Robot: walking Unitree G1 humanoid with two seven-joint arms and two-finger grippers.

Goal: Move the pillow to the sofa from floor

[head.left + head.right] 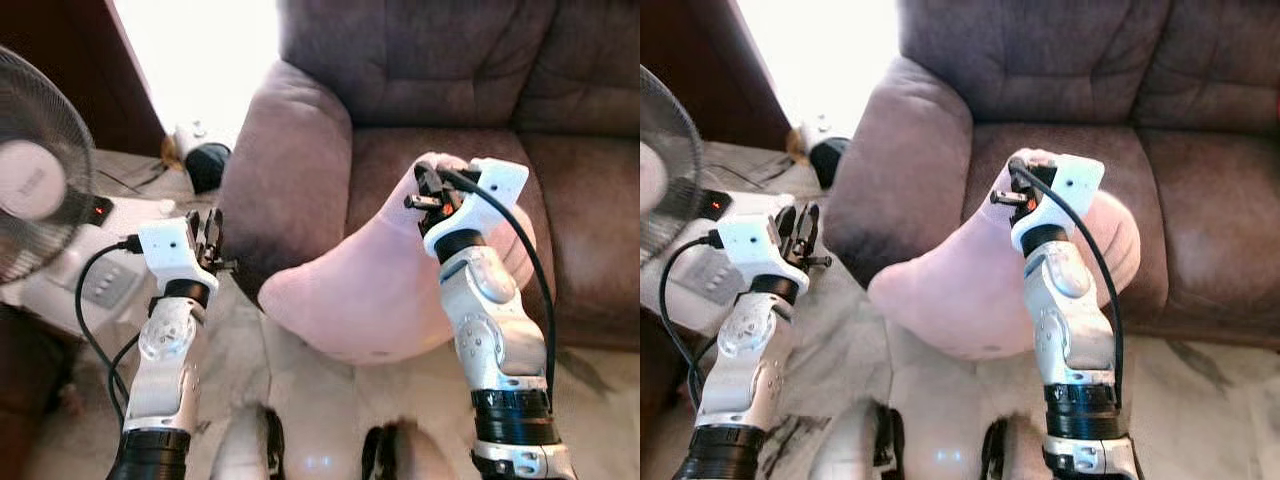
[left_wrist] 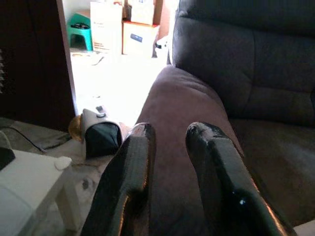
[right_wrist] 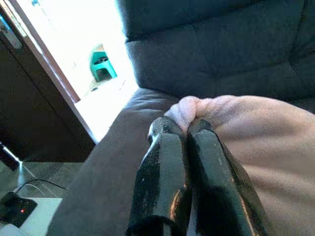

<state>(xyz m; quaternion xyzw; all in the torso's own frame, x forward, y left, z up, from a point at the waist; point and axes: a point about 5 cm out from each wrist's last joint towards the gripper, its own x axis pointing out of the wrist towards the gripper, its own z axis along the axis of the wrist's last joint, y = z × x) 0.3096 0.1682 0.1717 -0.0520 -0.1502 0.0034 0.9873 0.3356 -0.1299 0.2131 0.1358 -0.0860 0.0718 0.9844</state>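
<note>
1. Pink pillow (image 1: 370, 290) hangs from my right hand, top corner up over the sofa (image 1: 440, 100) seat front, lower end sagging down past the seat edge by the armrest (image 1: 285, 170), above the marble floor (image 1: 300, 390).
2. Right hand (image 3: 181, 129) – fingers pinched tight together on a bunched corner of the pillow; fabric puffs out just past the tips. Arm raised in front of the seat cushion.
3. Left hand (image 2: 170, 135) – holds nothing, fingers a little apart w/ a narrow gap, pointing at the armrest. Arm is up on my left, well apart from the pillow.
4. Sofa is dark brown-grey, tufted back, armrest between my two arms.
5. Left of me: white desk (image 1: 90, 280) w/ a small black box showing a red light (image 1: 99, 210), and a fan (image 1: 35, 190) at the frame edge.
6. Behind the armrest: small dark-and-white bag-like obj on the floor (image 2: 100, 135), bright doorway beyond, green stool (image 2: 81, 29) and cardboard boxes (image 2: 125, 24) further back.
7. My feet show at the bottom of the head view, close to the sofa front.
</note>
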